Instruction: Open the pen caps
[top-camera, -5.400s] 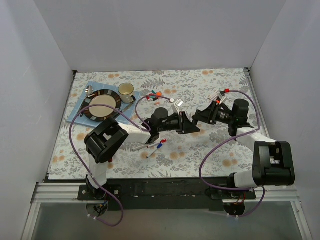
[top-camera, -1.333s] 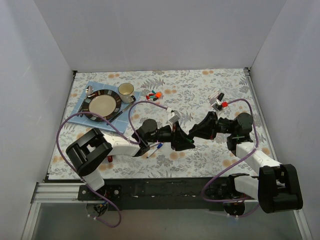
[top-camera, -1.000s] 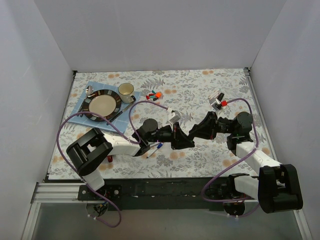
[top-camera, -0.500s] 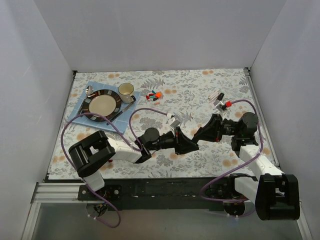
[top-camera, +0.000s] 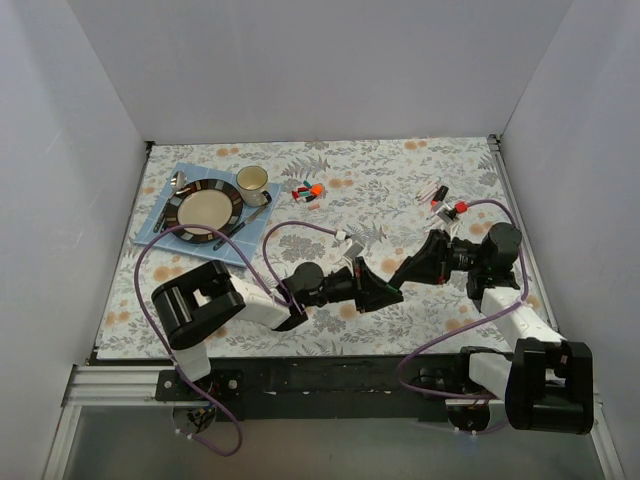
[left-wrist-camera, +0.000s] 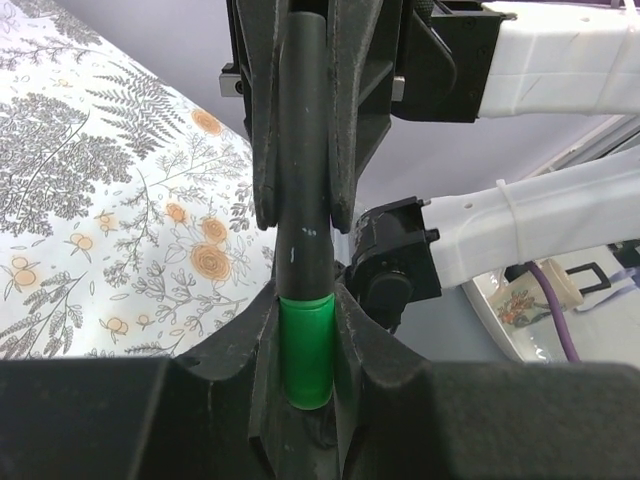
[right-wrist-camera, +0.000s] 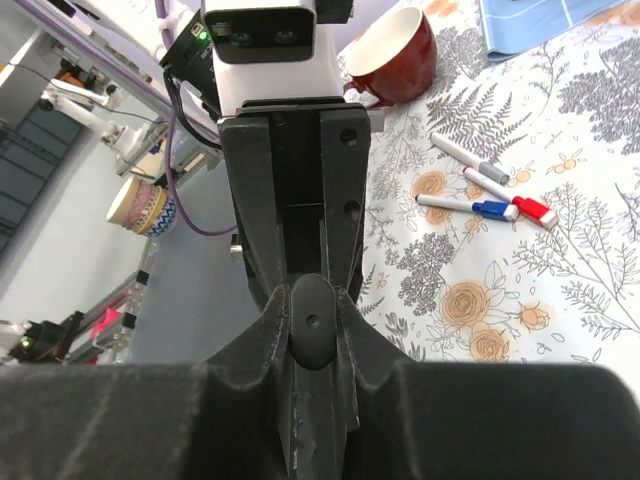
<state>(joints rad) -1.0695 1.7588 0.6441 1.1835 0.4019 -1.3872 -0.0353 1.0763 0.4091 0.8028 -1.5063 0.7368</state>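
A thick black marker with a green cap is held level between my two grippers, above the table's near middle. My left gripper is shut on the green cap, which sits flush against the marker's body. My right gripper is shut on the marker's black tail end. In the top view the left gripper and the right gripper meet nose to nose, and they hide the marker. Loose caps, red, green and orange, lie at the back middle.
Thin white pens with a blue cap and a red cap lie on the floral cloth under the left arm. More pens lie at the right. A plate on a blue napkin and a mug stand at the back left.
Both grippers, which stood further back and already nose to nose 5.4 s ago, have drifted toward the near edge and slightly right. Over the last second they stay nose to nose.
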